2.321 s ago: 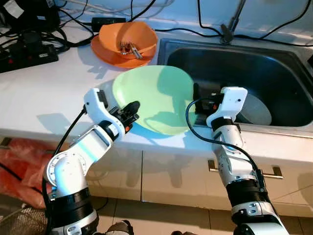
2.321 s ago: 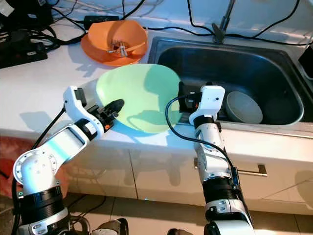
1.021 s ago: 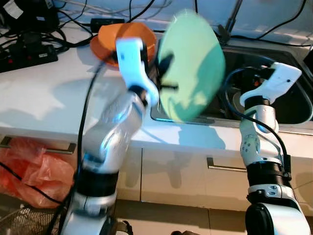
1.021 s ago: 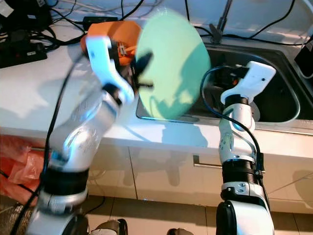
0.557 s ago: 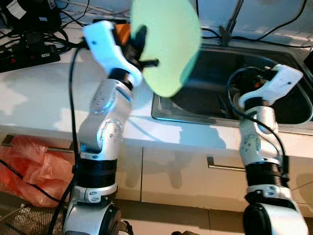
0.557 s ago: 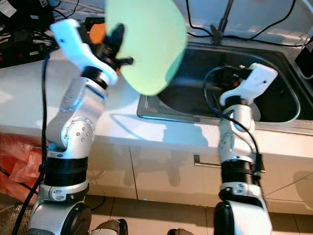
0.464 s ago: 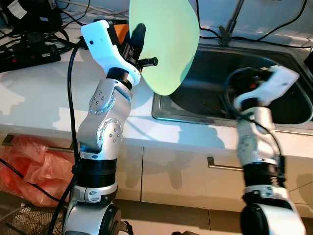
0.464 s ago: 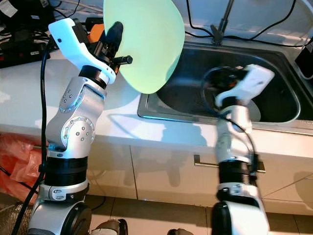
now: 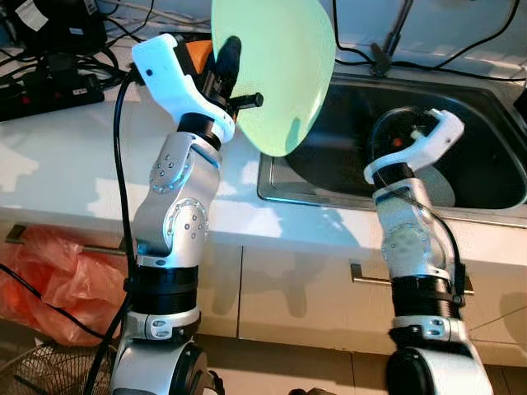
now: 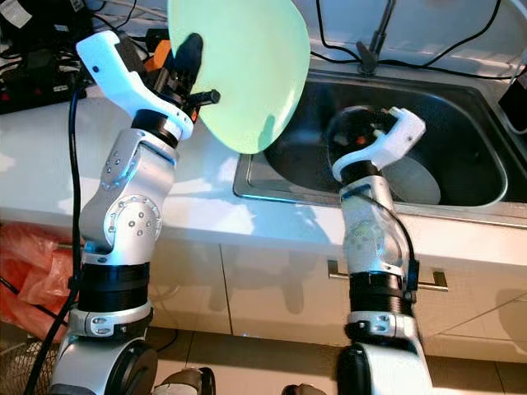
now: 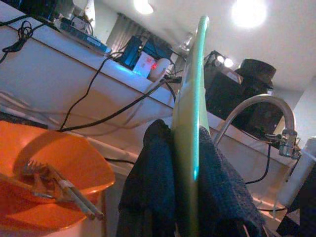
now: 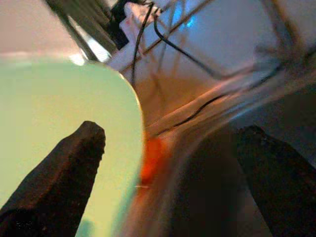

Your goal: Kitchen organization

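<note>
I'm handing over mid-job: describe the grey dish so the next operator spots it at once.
Start at the steel sink set into the white counter. The grey dish lies on the basin floor on the robot's right side, just to the right of the right wrist. It is dull grey and lying tilted, unlike the green plate held upright by the left hand.
</note>
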Robot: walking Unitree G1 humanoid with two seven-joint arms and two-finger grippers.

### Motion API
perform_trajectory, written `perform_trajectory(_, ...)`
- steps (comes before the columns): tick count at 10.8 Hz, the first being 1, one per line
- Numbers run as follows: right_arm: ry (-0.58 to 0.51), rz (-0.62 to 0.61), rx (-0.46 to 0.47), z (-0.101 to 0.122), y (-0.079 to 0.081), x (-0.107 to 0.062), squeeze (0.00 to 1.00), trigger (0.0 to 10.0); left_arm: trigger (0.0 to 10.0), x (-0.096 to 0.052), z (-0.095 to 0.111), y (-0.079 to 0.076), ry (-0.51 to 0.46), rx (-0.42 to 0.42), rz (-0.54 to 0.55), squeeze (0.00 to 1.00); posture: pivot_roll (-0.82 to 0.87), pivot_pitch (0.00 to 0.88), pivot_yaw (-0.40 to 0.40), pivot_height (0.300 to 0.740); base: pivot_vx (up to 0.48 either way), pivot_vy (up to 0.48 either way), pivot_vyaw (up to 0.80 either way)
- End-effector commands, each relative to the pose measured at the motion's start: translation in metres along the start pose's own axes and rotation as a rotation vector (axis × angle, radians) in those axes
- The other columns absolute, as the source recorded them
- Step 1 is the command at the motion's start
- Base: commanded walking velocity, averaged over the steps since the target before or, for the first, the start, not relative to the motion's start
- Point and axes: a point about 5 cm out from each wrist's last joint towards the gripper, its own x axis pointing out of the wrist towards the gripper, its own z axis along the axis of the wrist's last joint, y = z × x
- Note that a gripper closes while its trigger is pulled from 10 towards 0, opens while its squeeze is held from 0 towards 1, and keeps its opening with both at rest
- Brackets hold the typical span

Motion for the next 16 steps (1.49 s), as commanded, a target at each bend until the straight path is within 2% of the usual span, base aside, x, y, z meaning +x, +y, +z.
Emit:
perform_trajectory(1, -0.032, 0.02, 0.092, 0.009, 0.0, -0.001, 0.0, 10.0, 10.0, 0.004, 0.011, -0.01, -0.057, -0.011, -0.049, 0.0, 0.05, 0.092, -0.036, 0.74, 0.0, 0.0, 0.0)
perform_trajectory(3, -0.028, 0.048, 0.152, 0.008, -0.001, -0.005, 0.0, 10.0, 10.0, 0.005, 0.017, -0.004, -0.078, -0.059, -0.033, 0.0, 0.06, 0.087, -0.035, 0.74, 0.0, 0.0, 0.0)
perform_trajectory(5, -0.046, 0.08, 0.32, 0.006, 0.001, -0.007, 0.0, 10.0, 10.0, 0.007, 0.017, 0.016, -0.06, -0.237, -0.019, 0.0, 0.06, 0.077, -0.027, 0.74, 0.0, 0.0, 0.0)
perform_trajectory(7, -0.017, 0.082, 0.326, -0.001, 0.0, -0.009, 0.0, 10.0, 10.0, 0.005, 0.013, 0.018, -0.05, -0.383, -0.031, 0.0, 0.06, 0.089, -0.029, 0.74, 0.0, 0.0, 0.0)
perform_trajectory(9, -0.007, 0.093, 0.366, -0.004, 0.003, -0.009, 0.0, 10.0, 10.0, 0.003, 0.002, 0.01, 0.023, -0.399, -0.09, 0.0, 0.06, 0.096, -0.029, 0.74, 0.0, 0.0, 0.0)
perform_trajectory(12, 0.015, 0.132, 0.355, -0.009, 0.011, -0.011, 0.0, 10.0, 10.0, 0.002, -0.001, 0.002, 0.043, -0.448, -0.125, 0.0, 0.06, 0.106, -0.031, 0.74, 0.0, 0.0, 0.0)
perform_trajectory(16, 0.019, 0.156, 0.354, -0.01, 0.016, -0.011, 0.0, 10.0, 10.0, 0.0, -0.006, -0.005, 0.075, -0.456, -0.159, 0.0, 0.06, 0.111, -0.031, 0.74, 0.0, 0.0, 0.0)
